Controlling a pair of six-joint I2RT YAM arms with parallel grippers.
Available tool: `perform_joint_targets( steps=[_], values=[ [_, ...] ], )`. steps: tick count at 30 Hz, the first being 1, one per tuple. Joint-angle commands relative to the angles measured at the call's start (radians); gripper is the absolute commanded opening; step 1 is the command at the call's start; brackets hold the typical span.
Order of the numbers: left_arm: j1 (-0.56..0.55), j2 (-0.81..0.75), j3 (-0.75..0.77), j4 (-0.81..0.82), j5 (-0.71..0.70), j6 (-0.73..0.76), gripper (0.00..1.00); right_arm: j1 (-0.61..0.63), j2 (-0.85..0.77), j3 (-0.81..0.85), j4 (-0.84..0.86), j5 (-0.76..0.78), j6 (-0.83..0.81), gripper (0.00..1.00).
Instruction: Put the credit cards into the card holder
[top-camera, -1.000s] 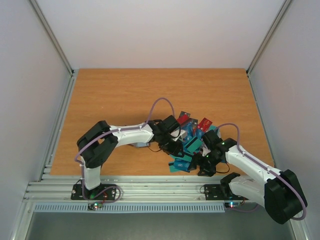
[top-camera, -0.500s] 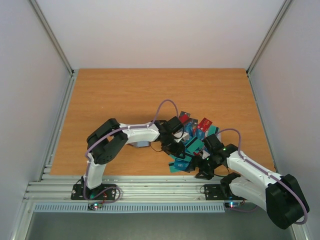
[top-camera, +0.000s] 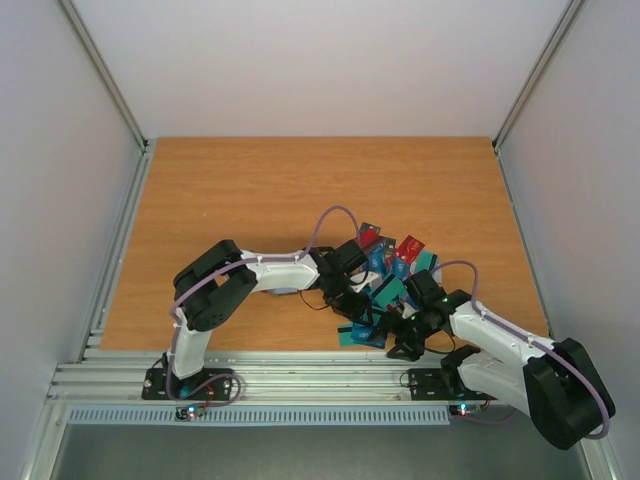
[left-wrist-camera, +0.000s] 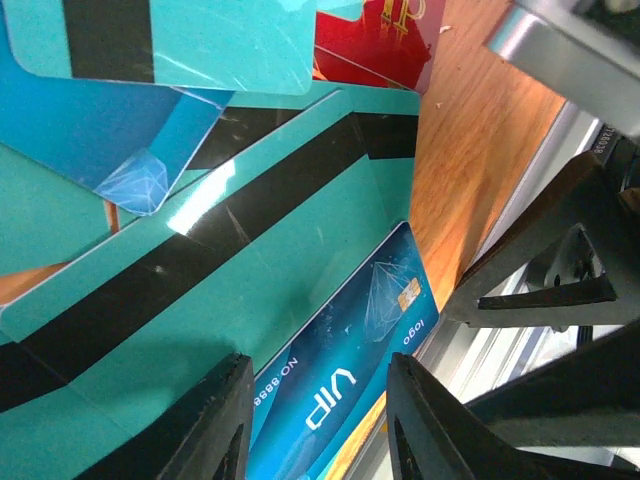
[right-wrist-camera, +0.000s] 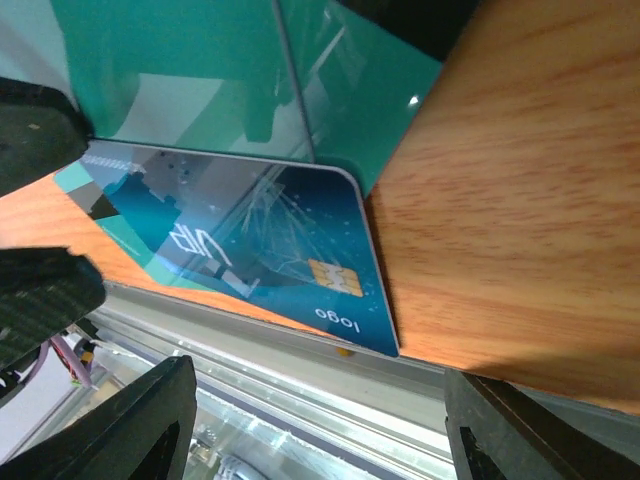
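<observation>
The wooden tabletop (top-camera: 250, 200) carries a heap of credit cards (top-camera: 392, 262) at lower right of centre. The left end effector (left-wrist-camera: 318, 375) is partly open, a blue card between its fingers. The right end effector (right-wrist-camera: 315, 395) gapes wide over the same blue card (right-wrist-camera: 270, 250).

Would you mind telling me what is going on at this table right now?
Both arms are reaching into a heap of credit cards near the front edge of the table. The left gripper straddles a blue VIP card at the near side of the heap; whether it actually grips the card is unclear. The right gripper hangs open just short of that same card. The card holder is partly visible under the left arm.
</observation>
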Motion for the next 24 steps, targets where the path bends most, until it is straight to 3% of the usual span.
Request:
perform_joint_targets(
  steps=[1,14,24],
  values=[
    [-0.022,0.011,-0.032,-0.022,0.015,0.017,0.39,-0.004,0.04,-0.019,0.066,-0.002,0.024,0.69],
    [-0.039,0.027,-0.016,-0.017,0.092,0.053,0.38,-0.005,0.109,-0.035,0.191,-0.002,0.042,0.65],
    [-0.043,0.031,0.049,-0.026,0.112,0.046,0.38,-0.004,0.098,-0.039,0.184,0.01,0.036,0.62]
  ],
)
